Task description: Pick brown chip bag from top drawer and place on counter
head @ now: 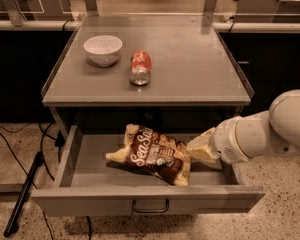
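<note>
The brown chip bag (152,154) lies flat in the open top drawer (90,171), its white "Sea Salt" lettering facing up and its pale yellow ends pointing left and right. My gripper (196,148) reaches in from the right, low inside the drawer, with its tip against the bag's right end. The white arm (262,134) stretches off to the right edge. The grey counter (190,69) sits above the drawer.
A white bowl (103,49) stands at the counter's back left. A red soda can (140,67) lies on its side beside it. The drawer's pull handle (150,207) faces front. Black cables and a stick (25,191) lie on the floor at left.
</note>
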`<state>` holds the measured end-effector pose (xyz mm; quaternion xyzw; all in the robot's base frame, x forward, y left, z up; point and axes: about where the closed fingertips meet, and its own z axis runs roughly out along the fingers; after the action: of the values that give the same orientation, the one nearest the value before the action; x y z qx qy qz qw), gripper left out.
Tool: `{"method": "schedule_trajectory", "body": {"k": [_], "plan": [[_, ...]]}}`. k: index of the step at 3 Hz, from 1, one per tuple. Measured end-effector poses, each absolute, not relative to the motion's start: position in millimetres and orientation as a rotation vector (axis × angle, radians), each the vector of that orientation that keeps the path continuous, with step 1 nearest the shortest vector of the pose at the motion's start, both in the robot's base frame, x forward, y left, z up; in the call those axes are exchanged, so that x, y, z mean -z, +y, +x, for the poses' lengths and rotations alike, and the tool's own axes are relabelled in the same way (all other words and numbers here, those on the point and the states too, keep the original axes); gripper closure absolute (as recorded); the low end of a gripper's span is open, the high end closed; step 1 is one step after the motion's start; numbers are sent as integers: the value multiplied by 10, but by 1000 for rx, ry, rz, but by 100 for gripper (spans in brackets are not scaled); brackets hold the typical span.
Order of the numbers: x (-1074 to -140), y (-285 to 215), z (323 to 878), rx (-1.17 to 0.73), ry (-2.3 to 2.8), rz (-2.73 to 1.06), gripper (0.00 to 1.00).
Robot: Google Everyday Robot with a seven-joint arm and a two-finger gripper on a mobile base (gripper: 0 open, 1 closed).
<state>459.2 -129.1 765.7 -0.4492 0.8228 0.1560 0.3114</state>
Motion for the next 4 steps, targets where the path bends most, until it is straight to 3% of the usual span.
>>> {"method": "schedule_trajectory", "body": {"k": [1,2,4], "plan": [[-7542,-1157,4624,-373,2122,-1191,100],[-7428,-1029,4685,-346,2096,-1210,82],[-7147,-816,4853,-314,2098,-1253,29]]}}
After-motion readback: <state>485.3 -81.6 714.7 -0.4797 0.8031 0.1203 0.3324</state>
